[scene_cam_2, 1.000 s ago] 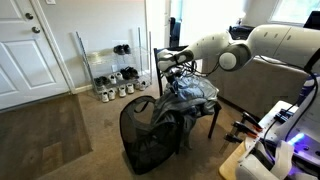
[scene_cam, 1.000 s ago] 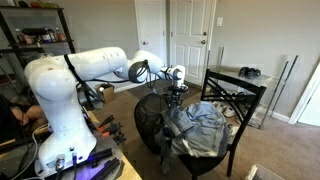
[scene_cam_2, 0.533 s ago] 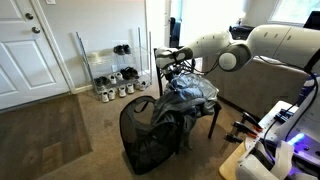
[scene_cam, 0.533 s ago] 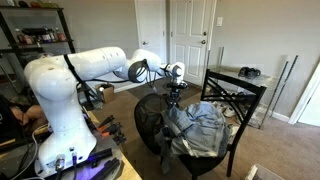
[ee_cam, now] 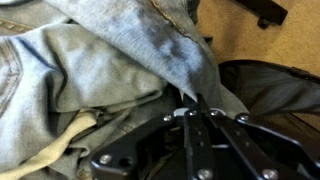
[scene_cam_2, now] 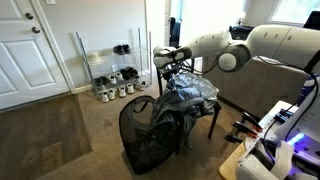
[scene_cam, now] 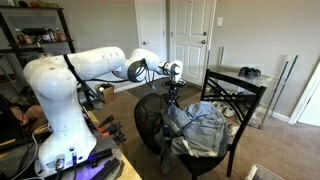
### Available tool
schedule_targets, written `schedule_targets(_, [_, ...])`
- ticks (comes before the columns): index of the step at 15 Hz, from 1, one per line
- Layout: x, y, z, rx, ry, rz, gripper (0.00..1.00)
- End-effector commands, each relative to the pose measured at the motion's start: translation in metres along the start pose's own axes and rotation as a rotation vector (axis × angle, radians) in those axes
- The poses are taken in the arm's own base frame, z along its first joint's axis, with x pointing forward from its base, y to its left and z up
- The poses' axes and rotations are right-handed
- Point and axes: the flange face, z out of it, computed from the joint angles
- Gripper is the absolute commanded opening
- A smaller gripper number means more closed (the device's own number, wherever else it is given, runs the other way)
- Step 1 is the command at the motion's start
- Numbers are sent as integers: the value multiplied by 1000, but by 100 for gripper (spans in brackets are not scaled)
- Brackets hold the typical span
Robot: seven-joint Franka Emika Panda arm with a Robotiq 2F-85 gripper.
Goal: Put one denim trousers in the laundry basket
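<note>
Grasping looks like the step in hand: in the wrist view the pincer (ee_cam: 196, 108) has its two fingers pressed together on a raised fold of the denim trousers (ee_cam: 160, 45), just beside the dark mesh of the laundry basket (ee_cam: 280, 95). In both exterior views the pincer (scene_cam: 174, 92) is at the edge of the clothes heap on the black chair (scene_cam: 240, 90). Most of the blue cloth lies on the seat on the far side of the basket from the arm, mixed into a heap (scene_cam: 205, 125) of other jeans. Nothing of the trousers can be seen inside the basket (scene_cam_2: 140, 135), so I judge the task to be early. The next move calls for a high lift, so that the long legs come free of the heap and the chair. After that comes a short carry over the rim before letting go. The paler pair may drag along with it.
</note>
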Motion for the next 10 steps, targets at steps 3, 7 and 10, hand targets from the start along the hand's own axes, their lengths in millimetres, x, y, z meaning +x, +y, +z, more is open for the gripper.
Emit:
schedule_targets(3, [19, -60, -64, -128, 74, -69, 0])
schedule_targets(7, [35, -136, -112, -249, 140, -233, 0])
schedule_targets(10, [47, -198, -118, -280, 147, -398, 0])
